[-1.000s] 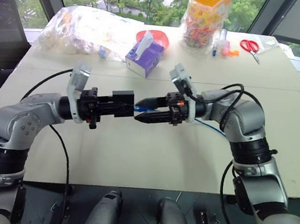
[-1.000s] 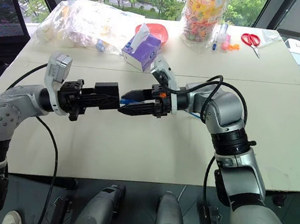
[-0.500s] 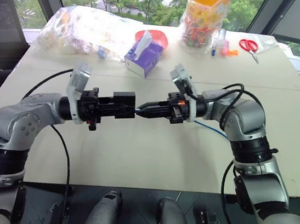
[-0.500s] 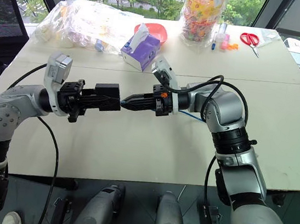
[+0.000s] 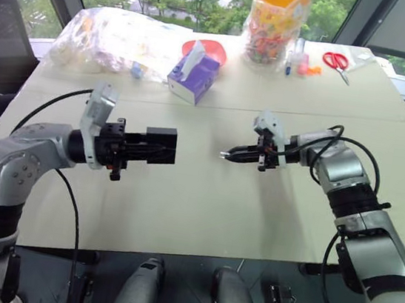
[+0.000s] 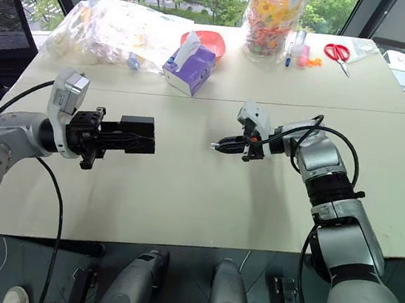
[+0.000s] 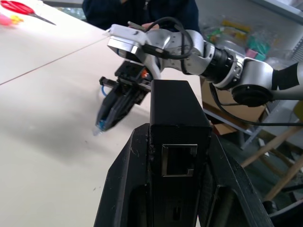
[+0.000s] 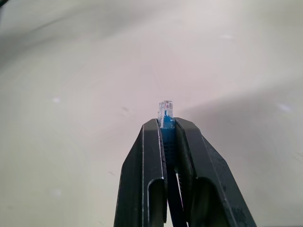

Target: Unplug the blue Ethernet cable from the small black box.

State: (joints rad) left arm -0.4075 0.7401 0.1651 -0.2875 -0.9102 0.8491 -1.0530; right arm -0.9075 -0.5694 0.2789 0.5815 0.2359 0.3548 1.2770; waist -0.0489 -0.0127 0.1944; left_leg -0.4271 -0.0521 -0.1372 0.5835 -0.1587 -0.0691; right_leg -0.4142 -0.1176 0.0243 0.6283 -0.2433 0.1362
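**Plug free of the box, each end effector holding its own part**

The right end effector is clamped on the cable: its two black fingers press together on the blue boot, and the clear plug tip sticks out just past the fingertips. In the head views this end effector hovers above the bench, pointing toward the robot's left and tilted a little downward, so the plug's long axis runs along the fingers and its tip faces the box. A short loop of blue cord shows behind the fingers in the left wrist view; the rest of the cord's run cannot be made out.

The left end effector is closed on the box, gripping it by two opposite sides. The box is held above the bench, roughly level, with its long axis in line with the fingers and pointing toward the robot's right. Its port is on the end face turned toward the wrist camera and is empty.

Box and plug are well apart, with bare bench between them.

Farther back on the bench lie a purple tissue box, a plastic bag, a jar and red scissors.
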